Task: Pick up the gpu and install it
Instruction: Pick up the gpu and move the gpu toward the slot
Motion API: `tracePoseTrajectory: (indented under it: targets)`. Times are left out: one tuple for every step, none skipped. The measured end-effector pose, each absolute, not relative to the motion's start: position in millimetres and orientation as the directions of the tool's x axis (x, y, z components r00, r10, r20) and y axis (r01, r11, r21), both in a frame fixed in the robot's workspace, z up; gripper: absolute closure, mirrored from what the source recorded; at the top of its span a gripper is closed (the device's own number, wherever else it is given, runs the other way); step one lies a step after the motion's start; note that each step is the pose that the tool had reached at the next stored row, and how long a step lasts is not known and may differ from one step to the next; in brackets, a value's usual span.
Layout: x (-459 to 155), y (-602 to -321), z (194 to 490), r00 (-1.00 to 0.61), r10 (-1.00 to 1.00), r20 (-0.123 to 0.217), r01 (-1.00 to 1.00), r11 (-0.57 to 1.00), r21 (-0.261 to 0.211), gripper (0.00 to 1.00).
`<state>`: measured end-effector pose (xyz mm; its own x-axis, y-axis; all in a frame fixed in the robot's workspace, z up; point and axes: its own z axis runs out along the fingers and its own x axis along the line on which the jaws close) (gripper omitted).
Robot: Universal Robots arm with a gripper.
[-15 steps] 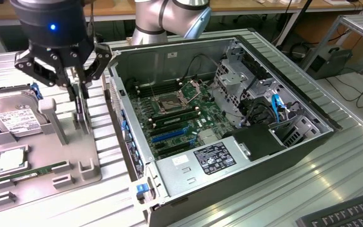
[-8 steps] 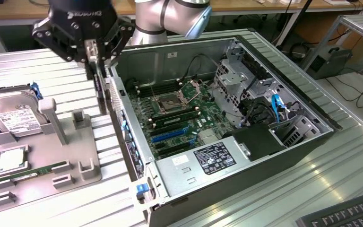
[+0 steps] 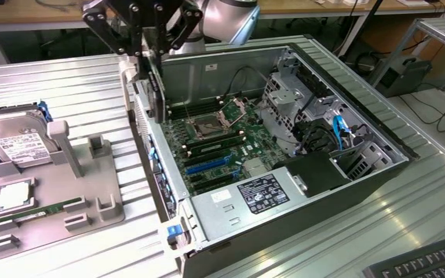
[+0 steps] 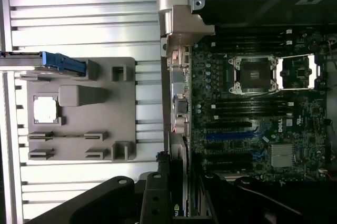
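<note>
Ribbed metal tabletop carries an open computer case lying on its side, with a grey parts tray at the exterior view's left. Above the case's tray-side wall, the gripper has its fingers clamped on the gpu. The card hangs upright and edge-on between and below them, clear of the motherboard.
</note>
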<state>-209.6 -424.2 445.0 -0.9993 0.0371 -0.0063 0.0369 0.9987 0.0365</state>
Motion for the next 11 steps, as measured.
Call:
tracePoseTrajectory:
  targets:
    - [-203, -424, 445, -0.999, 0.037, -0.006, 0.037, 0.999, 0.037, 0.74]
    - [-193, -424, 445, -0.999, 0.037, -0.006, 0.037, 0.999, 0.038, 0.74]
    - [-189, -424, 445, -0.999, 0.037, -0.006, 0.037, 0.999, 0.038, 0.74]
    - [-184, -424, 445, -0.999, 0.037, -0.006, 0.037, 0.999, 0.038, 0.74]
    - [-180, -425, 444, -0.999, 0.037, -0.005, 0.037, 0.999, 0.038, 0.74]
    - [-175, -425, 443, -0.999, 0.037, -0.005, 0.037, 0.999, 0.038, 0.74]
    - [-170, -425, 442, -0.999, 0.037, -0.005, 0.037, 0.999, 0.038, 0.74]
    - [-166, -425, 441, -0.999, 0.037, -0.005, 0.037, 0.999, 0.038, 0.74]
    - [-161, -425, 440, -0.999, 0.037, -0.005, 0.037, 0.999, 0.038, 0.74]
    - [-157, -425, 438, -0.999, 0.037, -0.005, 0.037, 0.999, 0.038, 0.74]
    - [-151, -426, 437, -0.999, 0.037, -0.005, 0.037, 0.999, 0.038, 0.74]
